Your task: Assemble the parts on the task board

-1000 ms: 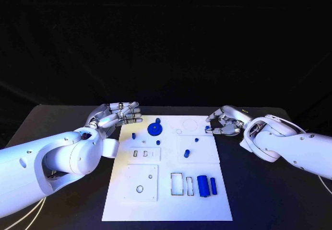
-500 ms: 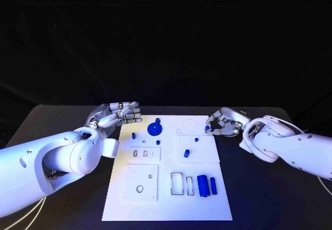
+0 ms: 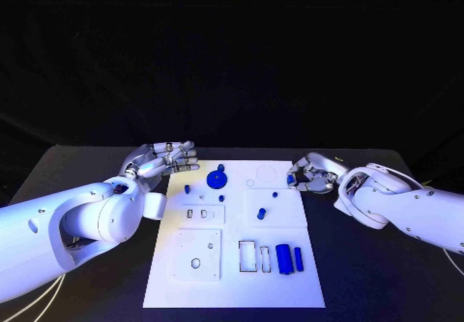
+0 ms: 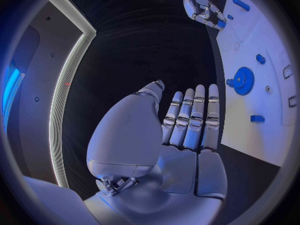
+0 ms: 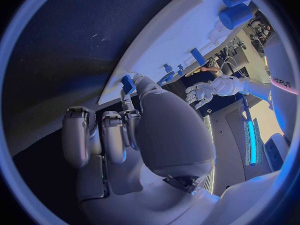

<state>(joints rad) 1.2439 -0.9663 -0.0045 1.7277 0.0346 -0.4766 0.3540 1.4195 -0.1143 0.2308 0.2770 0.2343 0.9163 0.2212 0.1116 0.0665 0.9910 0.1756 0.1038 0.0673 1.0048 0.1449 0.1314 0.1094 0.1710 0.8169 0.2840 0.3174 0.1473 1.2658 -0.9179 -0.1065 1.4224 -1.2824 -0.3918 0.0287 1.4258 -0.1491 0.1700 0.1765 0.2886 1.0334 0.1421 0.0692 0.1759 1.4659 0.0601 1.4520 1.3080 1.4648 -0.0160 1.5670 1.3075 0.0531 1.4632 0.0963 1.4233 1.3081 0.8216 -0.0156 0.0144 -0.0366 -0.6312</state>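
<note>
Presently I see my right hand (image 3: 311, 176) at the far right edge of the task board (image 3: 232, 282), pinching a small blue part (image 5: 128, 83) in its fingertips. My left hand (image 3: 162, 159) hovers off the board's far left corner, fingers straight, holding nothing. A blue gear (image 3: 218, 179) sits on the board between the hands.

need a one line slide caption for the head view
Right hand pinches a small blue part at the task board far right edge; left hand hovers open beside its far left corner.

head: overhead, far | wrists: close behind hands | shared: task board (image 3: 232, 268)
</note>
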